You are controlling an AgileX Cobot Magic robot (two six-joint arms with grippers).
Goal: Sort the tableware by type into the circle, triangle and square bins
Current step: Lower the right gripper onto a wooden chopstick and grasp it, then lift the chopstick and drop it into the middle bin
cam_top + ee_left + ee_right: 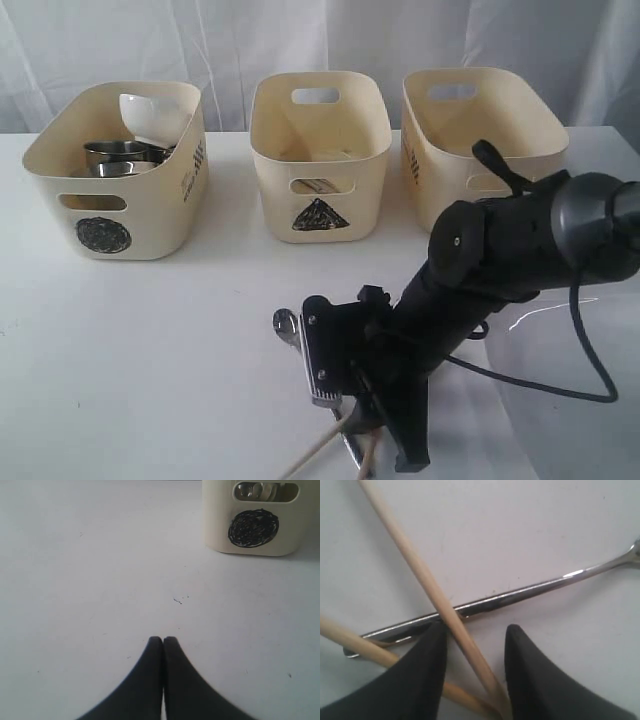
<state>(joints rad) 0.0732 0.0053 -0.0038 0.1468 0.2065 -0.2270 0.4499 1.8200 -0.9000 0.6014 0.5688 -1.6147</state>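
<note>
L jaws: left gripper (163, 640) clenched, black fingers pressed tip to tip, nothing btwn them; over bare white tabletop (100, 555).
R jaws: right gripper (475, 626) released, fingers apart w/ a clear gap; down at tabletop level, well apart from the bins.
Chopsticks: two pale wooden chopsticks (420, 570) lie crossed on tabletop. One runs through the gap btwn R jaws, close to one finger, not clamped.
Utensil: slim shiny steel utensil (520, 595) lies flat under the upper chopstick, just past R fingertips. Head type: can't tell.
Circle bin: cream plastic bin w/ black scribbled circle (103, 235), leftmost. Holds shiny steel round vessels (115, 152), at least two (mug vs bowl: can't tell), & small white bowl (150, 115) tilted against back wall.
Triangle bin: cream plastic bin w/ black triangle (270, 190), middle. Something pale shows through handle slot, can't ID.
Third bin: third cream plastic bin (450, 140), rightmost; front mark hidden by R arm.
Tray: large whitish rectangular tray on tabletop beside R arm, only partly in view.
</note>
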